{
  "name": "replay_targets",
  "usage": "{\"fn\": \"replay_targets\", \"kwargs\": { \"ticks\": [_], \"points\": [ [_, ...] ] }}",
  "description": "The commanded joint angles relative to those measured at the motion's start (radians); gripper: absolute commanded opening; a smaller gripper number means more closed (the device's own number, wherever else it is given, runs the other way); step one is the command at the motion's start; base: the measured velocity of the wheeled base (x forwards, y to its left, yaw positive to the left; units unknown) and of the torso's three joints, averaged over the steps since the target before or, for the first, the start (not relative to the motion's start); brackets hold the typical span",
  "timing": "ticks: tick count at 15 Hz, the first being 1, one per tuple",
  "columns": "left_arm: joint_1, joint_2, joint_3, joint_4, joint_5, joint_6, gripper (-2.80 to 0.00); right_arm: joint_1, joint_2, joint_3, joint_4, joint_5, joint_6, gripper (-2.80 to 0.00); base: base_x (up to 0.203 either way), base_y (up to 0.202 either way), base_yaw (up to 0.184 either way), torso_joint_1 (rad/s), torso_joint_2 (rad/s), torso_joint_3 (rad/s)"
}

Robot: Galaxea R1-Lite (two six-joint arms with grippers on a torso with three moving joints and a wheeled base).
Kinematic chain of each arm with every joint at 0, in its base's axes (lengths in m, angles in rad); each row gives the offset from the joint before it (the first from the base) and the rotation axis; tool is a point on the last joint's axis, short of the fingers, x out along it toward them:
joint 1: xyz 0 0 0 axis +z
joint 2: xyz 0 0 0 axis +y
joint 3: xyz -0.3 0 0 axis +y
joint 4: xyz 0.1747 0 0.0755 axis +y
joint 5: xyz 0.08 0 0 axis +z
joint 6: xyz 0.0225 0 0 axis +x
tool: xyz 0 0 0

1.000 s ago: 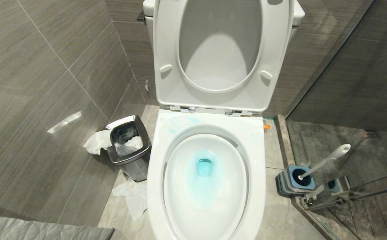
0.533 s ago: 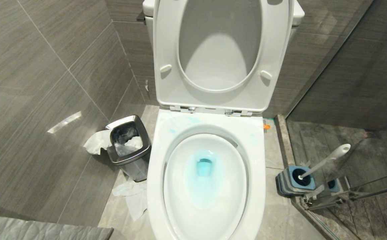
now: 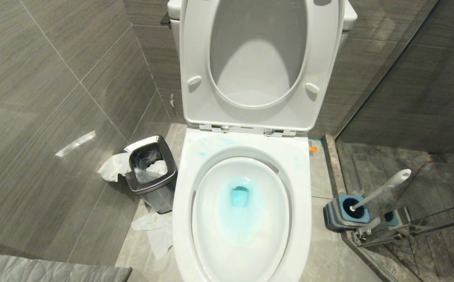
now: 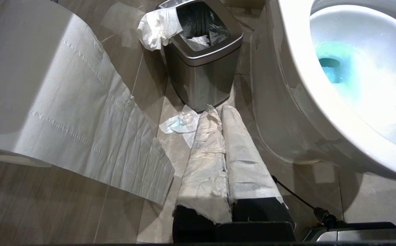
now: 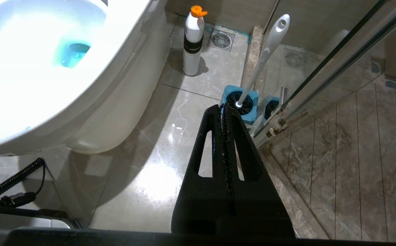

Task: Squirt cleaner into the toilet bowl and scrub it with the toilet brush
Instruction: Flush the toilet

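Both the left hand (image 4: 218,111) and right hand (image 5: 222,109) were kept closed and empty; the toilet brush (image 5: 264,54) was left in its holder (image 5: 242,102).

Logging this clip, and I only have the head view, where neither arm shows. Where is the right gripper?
Observer: The right gripper is shut, low over the floor, pointing at the toilet brush standing in its holder.
Operator: Is a cleaner bottle anywhere?
Observer: Yes, a white bottle with an orange cap stands upright on the floor beside the toilet bowl.
Operator: And the left gripper?
Observer: The left gripper is shut, wrapped in white material, pointing at the waste bin.
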Motion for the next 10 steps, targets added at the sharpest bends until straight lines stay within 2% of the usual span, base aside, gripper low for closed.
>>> {"fn": "replay_targets", "kwargs": {
  "ticks": [1,4,8,10],
  "points": [
    [0.000,0.002,0.000,-0.001,0.000,0.000,-2.80,0.000,0.003,0.000,-0.001,0.000,0.000,-2.80,0.000,0.000,0.000,0.000,0.00,0.000],
    [0.000,0.002,0.000,-0.001,0.000,0.000,-2.80,0.000,0.003,0.000,0.000,0.000,0.006,-2.80,0.000,0.000,0.000,0.000,0.00,0.000],
    [0.000,0.002,-0.001,0.003,0.000,0.005,-2.80,0.000,0.003,0.000,0.002,-0.013,0.104,-2.80,0.000,0.000,0.000,0.000,0.00,0.000],
    [0.000,0.002,-0.002,0.006,0.000,0.006,-2.80,0.000,0.003,0.000,0.002,-0.031,0.121,-2.80,0.000,0.000,0.000,0.000,0.00,0.000]
  ]
}}
